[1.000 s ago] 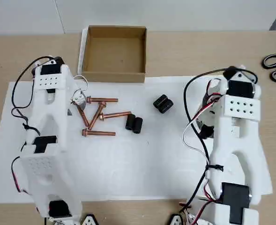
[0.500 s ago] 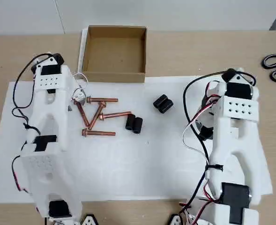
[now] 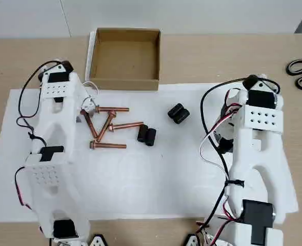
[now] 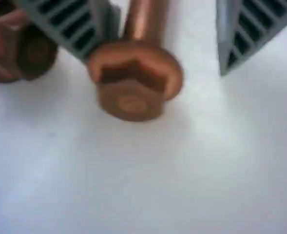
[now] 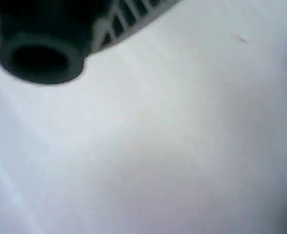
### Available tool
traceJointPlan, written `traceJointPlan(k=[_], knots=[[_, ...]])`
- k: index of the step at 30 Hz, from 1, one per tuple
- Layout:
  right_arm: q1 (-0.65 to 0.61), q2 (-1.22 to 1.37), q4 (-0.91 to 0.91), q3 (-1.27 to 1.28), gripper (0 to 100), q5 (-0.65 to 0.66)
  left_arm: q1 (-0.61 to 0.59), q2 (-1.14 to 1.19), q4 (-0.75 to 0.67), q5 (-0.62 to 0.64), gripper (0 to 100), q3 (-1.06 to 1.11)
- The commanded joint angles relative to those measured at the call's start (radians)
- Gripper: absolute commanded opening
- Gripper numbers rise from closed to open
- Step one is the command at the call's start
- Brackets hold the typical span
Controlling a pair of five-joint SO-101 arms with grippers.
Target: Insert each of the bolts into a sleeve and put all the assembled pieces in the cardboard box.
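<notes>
Your left arm is sitting slightly nearer the bolts (image 3: pixel 105 125) than a second ago, while your right arm is holding the place it had half a second ago. From above, a white sheet (image 3: pixel 156 179) is covering a wooden table (image 3: pixel 207 56), with the cardboard box (image 3: pixel 125 82) standing open at the sheet's far edge. Five copper bolts are lying scattered on the sheet just in front of the box, beside the left arm. The left gripper (image 4: pixel 162 58) is spread apart, its two ribbed fingers (image 4: pixel 70 22) straddling one bolt (image 4: pixel 133 83). One finger is lying against the shaft and the other is standing clear of it. A second bolt head (image 4: pixel 16 48) is lying just beside. Four black sleeves (image 3: pixel 146 135) are lying in two pairs near the sheet's middle, one pair right at the tip of a bolt. The right gripper (image 3: pixel 230 108) is clasping a fifth sleeve (image 5: pixel 41 56), whose open end is facing the wrist camera above the sheet. Scissors (image 3: pixel 300 73) are lying at the table's far right edge.
</notes>
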Motion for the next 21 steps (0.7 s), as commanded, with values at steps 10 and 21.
traceJointPlan(k=[10, 21], knots=[[-0.001, -0.045, -0.012, -0.006, 0.3, 0.005, 0.061, 0.008, 0.081, -0.006, 0, -0.001], [-0.002, -0.047, 0.005, -0.081, 0.3, 0.011, 0.114, -0.002, 0.318, -0.002, 0, -0.171]])
